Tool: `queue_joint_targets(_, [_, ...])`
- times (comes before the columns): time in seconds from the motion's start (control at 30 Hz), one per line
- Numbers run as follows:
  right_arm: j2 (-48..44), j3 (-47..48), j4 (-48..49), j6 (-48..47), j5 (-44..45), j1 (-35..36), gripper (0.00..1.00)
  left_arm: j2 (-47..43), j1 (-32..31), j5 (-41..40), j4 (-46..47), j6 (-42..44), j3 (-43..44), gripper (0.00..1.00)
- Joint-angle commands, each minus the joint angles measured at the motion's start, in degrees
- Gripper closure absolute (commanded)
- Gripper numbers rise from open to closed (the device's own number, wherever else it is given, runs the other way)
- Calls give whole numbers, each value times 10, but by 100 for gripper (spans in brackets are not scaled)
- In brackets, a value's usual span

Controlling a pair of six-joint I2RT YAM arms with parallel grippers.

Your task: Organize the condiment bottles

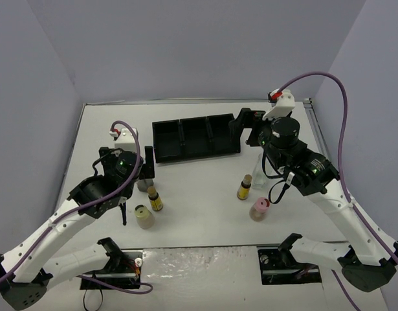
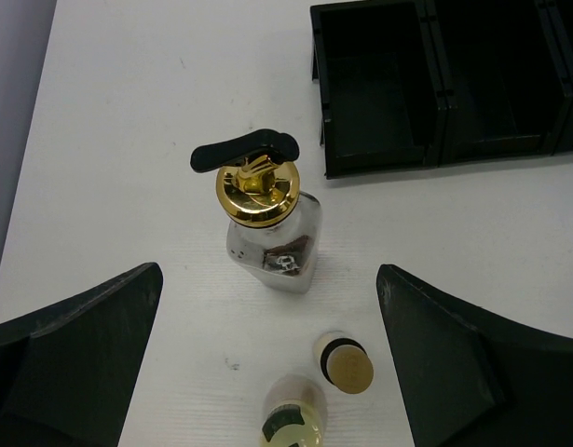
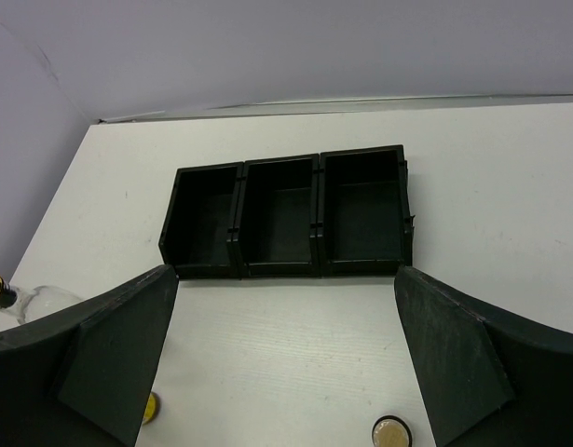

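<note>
My left gripper is open and hovers over a tall clear glass bottle with a gold pourer top; the bottle stands upright just beyond its fingertips. A small amber bottle and a squat beige jar stand just in front of it, and both show between the jaws in the left wrist view. My right gripper is open and empty, high above the table by the tray's right end. Below its arm stand a second glass bottle, partly hidden, an amber bottle and a pink jar.
The black three-compartment tray lies at the back middle with nothing in it, and shows in the middle of the right wrist view. Grey walls close the table on the left, back and right.
</note>
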Motion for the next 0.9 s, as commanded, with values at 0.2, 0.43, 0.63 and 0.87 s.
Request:
queue_joint_targets(0.2, [-24, -12, 42, 2, 8, 6, 0, -6, 90, 99, 84, 23, -32, 3])
queue_joint_targets(0.43, [-25, -20, 43, 5, 8, 6, 0, 12, 117, 142, 114, 39, -48, 3])
queue_joint_targets(0.63, [-26, -28, 46, 8, 6, 6, 0, 18, 127, 154, 142, 45, -74, 3])
queue_joint_targets(0.87, [-28, -43, 53, 11, 3, 5, 0, 24, 147, 152, 163, 34, -102, 3])
